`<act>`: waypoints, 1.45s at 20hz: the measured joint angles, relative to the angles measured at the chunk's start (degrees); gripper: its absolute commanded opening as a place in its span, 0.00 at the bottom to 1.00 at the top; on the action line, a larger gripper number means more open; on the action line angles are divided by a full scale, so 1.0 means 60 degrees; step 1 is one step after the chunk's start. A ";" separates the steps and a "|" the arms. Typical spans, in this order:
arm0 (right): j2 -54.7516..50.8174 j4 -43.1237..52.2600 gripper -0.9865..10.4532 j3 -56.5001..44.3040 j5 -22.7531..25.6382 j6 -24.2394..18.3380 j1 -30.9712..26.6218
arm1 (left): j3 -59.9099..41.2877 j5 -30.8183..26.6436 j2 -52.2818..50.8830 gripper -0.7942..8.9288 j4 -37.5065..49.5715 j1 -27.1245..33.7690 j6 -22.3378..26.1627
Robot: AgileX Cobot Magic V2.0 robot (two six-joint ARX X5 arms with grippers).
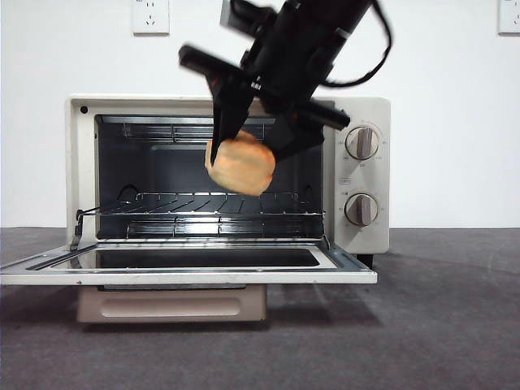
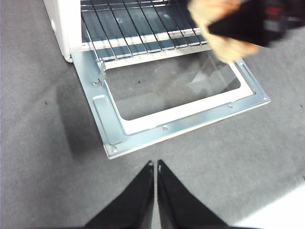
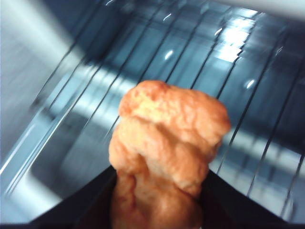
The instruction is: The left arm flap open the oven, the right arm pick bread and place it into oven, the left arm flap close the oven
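The oven (image 1: pixel 227 175) stands on the dark grey tabletop (image 1: pixel 439 325) with its door (image 1: pixel 187 264) dropped flat toward the camera, glass pane facing up and the beige handle (image 1: pixel 171 305) hanging below the front edge. Inside, the wire rack (image 1: pixel 211 203) spans the cavity at mid-height, and two round knobs (image 1: pixel 361 142) sit on the panel at 3 o'clock of the opening.

The right pincer (image 1: pixel 244 154) comes down from 12 o'clock in the front view, big and blurred, and is clamped on the bread (image 1: pixel 240 164). The loaf sits between the two black jaws, its golden-orange bulk bulging out below and in front of them; in the right wrist view the bread (image 3: pixel 167 143) fills the gap between the jaws, which press against its sides, with the oven rack (image 3: pixel 228 86) behind it. The bread hangs in the air in front of the open cavity, above the rack and above the lowered door, touching neither.

The left pincer (image 2: pixel 156 164) hovers over the tabletop just outside the door's free edge, its jaws drawn together with only a hairline slit between the tips and nothing held. In that view the bread (image 2: pixel 224 28) and the right pincer's dark jaw appear at about 1 o'clock of the door (image 2: pixel 190 124), over the far corner of the glass.
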 measured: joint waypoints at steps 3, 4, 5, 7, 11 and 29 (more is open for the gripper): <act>0.0324 0.0732 0.26 0.0022 0.0117 0.0444 -0.0080 | 0.0000 0.0000 -0.0251 0.10 -0.0441 0.0000 0.0000; 0.0423 0.0849 0.27 0.0076 0.0281 0.0605 -0.0098 | 0.0000 0.0004 -0.0291 0.10 -0.0506 0.0000 0.0004; 0.0503 0.0940 0.27 0.0098 0.0466 0.0743 -0.0157 | 0.0000 0.0004 -0.0317 0.10 -0.0546 0.0000 0.0000; 0.0648 0.1064 0.27 0.0102 0.0790 0.0936 -0.0215 | 0.0000 0.0004 -0.0353 0.10 -0.0608 0.0000 0.0004; 0.0714 0.1439 0.33 0.0102 0.1319 0.1242 -0.0386 | 0.0000 0.0004 -0.0353 0.10 -0.0612 0.0000 0.0004; 0.0535 0.0517 0.44 0.0102 0.1330 0.1421 -0.0386 | 0.0000 0.0004 -0.0357 0.10 -0.0605 0.0000 0.0029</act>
